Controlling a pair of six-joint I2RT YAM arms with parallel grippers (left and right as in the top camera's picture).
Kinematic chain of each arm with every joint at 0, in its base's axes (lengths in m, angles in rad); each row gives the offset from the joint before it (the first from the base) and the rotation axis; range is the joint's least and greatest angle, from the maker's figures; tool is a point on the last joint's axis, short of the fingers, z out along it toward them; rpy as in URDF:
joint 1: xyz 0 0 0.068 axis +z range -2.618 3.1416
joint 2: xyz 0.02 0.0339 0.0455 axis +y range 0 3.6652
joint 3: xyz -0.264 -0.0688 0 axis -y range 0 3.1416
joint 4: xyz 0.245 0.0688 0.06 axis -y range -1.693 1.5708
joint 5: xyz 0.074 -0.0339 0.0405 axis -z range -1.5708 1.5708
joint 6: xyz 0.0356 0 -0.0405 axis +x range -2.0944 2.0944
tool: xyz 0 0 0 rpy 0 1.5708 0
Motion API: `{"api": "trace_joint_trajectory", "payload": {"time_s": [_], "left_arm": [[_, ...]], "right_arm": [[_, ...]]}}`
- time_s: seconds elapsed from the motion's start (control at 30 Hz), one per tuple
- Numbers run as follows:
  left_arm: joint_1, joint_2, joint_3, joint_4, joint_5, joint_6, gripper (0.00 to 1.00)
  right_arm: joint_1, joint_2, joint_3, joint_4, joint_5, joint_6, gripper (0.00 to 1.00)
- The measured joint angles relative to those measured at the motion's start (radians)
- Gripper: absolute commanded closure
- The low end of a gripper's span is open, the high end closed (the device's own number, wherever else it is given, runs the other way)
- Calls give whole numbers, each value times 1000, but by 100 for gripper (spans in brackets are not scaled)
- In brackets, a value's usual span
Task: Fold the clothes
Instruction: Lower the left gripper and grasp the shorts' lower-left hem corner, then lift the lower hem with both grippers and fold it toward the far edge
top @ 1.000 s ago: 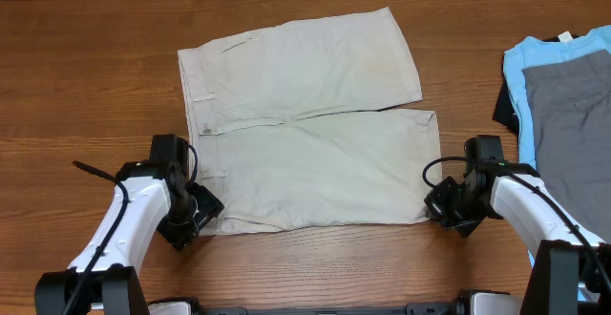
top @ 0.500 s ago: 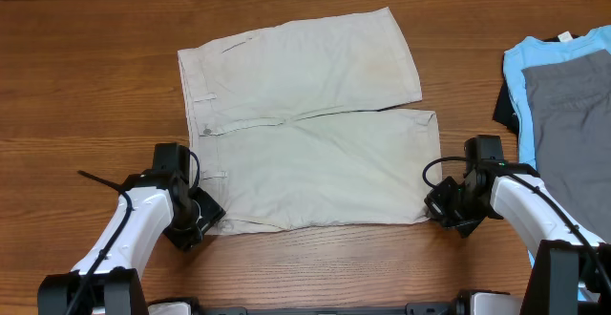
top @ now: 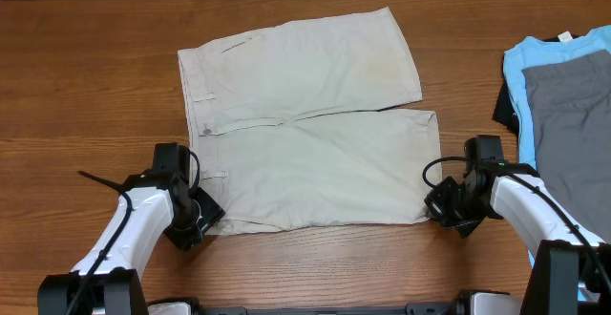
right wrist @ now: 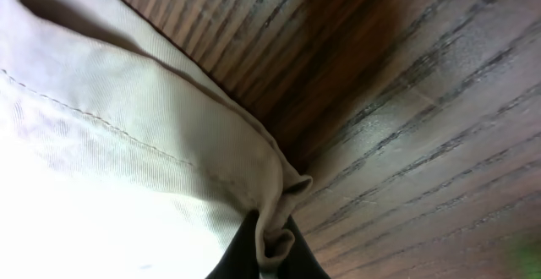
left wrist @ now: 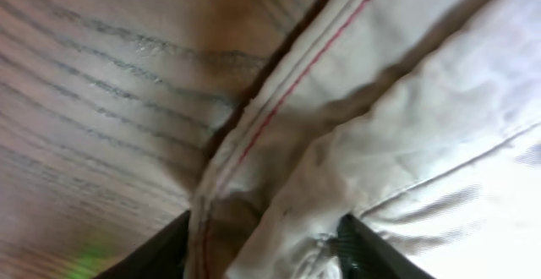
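The beige shorts [top: 305, 134] lie flat on the wooden table [top: 86, 76], waistband to the left and both legs pointing right. My left gripper [top: 202, 221] is at the near-left waistband corner. In the left wrist view its fingers [left wrist: 262, 258] are spread apart with the waistband seam and bunched cloth [left wrist: 406, 127] between them. My right gripper [top: 437, 205] is at the near-right hem corner. In the right wrist view its fingers [right wrist: 270, 258] are shut on a pinched fold of the hem [right wrist: 127, 144].
A light blue T-shirt [top: 530, 62] with a grey garment [top: 573, 105] on top lies at the right edge, a dark item [top: 504, 110] beside it. Bare wood surrounds the shorts on the left, far and near sides.
My left arm has shifted slightly down and toward the waistband corner. The right arm and the shorts have not moved.
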Motion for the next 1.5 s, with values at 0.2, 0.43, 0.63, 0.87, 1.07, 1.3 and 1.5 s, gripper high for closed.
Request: {"api": "trace_joint_trajectory", "payload": {"time_s": [0.2,0.43,0.63,0.87,1.07,1.3,1.5], "left_arm": [[0,-10,0,13,11,10,96],[0,-7,14,-39,11,53,96],[0,3,80,-197,11,119,96],[0,2,166,-312,11,147,96],[0,-75,187,-378,19,168,96],[0,-222,360,-471,23,171,96],[0,-246,517,-480,32,171,96]], "right_arm": [[0,0,0,-1,0,0,96],[0,8,33,-74,5,-5,96],[0,-3,141,-188,10,-38,96],[1,-95,263,-335,7,-74,96],[1,-153,397,-438,0,-108,96],[6,-154,600,-496,0,-134,96],[7,-154,711,-394,-6,-154,96]]}}
